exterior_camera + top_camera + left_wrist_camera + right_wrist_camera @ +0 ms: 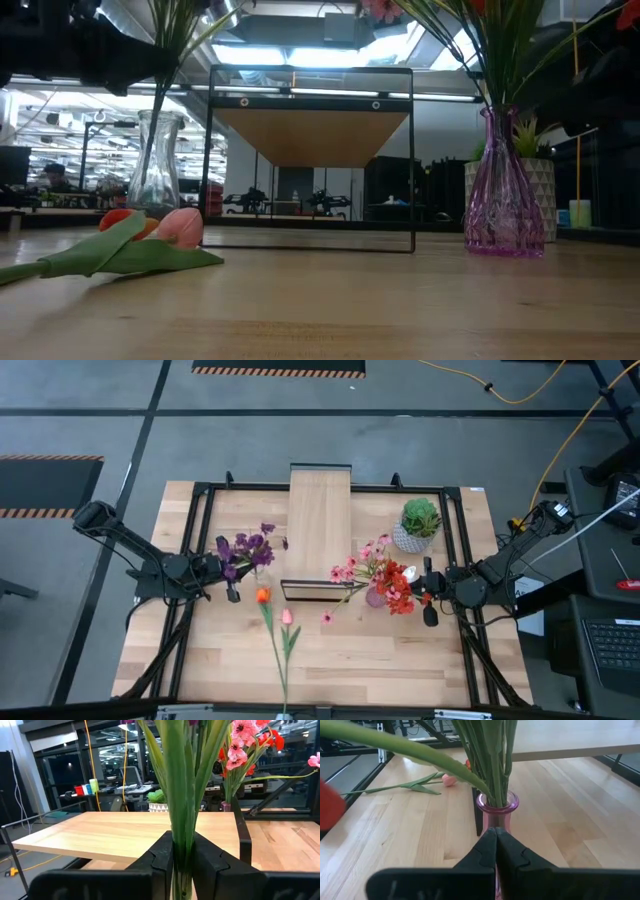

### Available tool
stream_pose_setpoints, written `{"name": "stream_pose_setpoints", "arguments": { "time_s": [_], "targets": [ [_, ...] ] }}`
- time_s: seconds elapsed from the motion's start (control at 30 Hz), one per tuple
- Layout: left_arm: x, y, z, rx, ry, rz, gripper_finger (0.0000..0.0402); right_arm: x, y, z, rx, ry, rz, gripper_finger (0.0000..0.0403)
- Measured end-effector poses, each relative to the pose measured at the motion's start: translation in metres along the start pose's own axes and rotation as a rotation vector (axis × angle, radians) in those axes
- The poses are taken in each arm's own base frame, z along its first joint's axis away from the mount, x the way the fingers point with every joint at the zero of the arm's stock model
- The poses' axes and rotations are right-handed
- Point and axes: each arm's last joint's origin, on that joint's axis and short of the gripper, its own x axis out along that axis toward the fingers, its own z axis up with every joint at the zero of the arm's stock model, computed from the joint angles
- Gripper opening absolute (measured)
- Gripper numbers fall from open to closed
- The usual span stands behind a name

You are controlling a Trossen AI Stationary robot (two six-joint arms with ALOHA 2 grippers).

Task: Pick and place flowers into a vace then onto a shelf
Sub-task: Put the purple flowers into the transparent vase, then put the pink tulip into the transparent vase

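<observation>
**Two vases filled, two tulips on the table**

Pale wood planks make up the table point(400, 650), which sits inside a black frame on a grey floor. At upper centre of the overhead picture, the shelf point(320, 525) runs from the table's far edge toward its middle, its dark-framed hollow end facing the camera in the table-level picture.

On the left of the overhead picture, the left gripper point(232, 573) sits at the clear vase point(156, 165), which holds the purple flowers point(247, 548). Its own camera shows the two dark fingers point(161, 857) slightly apart, with the green stems point(182, 790) standing in the narrow gap between them; whether they press the stems or merely flank them cannot be told. The left arm reaches in from the upper left, bent at the elbow and lying low over the table.

On the right, the right gripper point(428, 597) has its fingers point(487, 850) pressed together, tips just in front of the neck of the purple vase point(497, 817); contact cannot be judged. That vase holds the pink and red flowers point(385, 578), beside the shelf's near right corner. The right arm comes in from the right edge.

An orange tulip point(262, 596) and a pink tulip point(287, 617) lie flat on the table at lower centre. A potted green plant point(419, 524) stands right of the shelf.
</observation>
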Motion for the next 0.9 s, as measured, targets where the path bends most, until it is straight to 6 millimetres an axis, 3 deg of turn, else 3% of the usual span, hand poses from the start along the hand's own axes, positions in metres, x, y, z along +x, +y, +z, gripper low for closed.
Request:
{"name": "stream_pose_setpoints", "arguments": {
  "time_s": [0.67, 0.9],
  "targets": [
    [-0.0002, 0.0011, 0.0014, -0.072, -0.008, 0.035, 0.0177, 0.0, 0.0, 0.0, 0.0, 0.0, 0.0, 0.0002],
    [-0.0002, 0.0004, -0.0015, -0.131, 0.014, 0.026, 0.0202, 0.0, 0.0, 0.0, 0.0, 0.0, 0.0, 0.0002]
  ]
}}
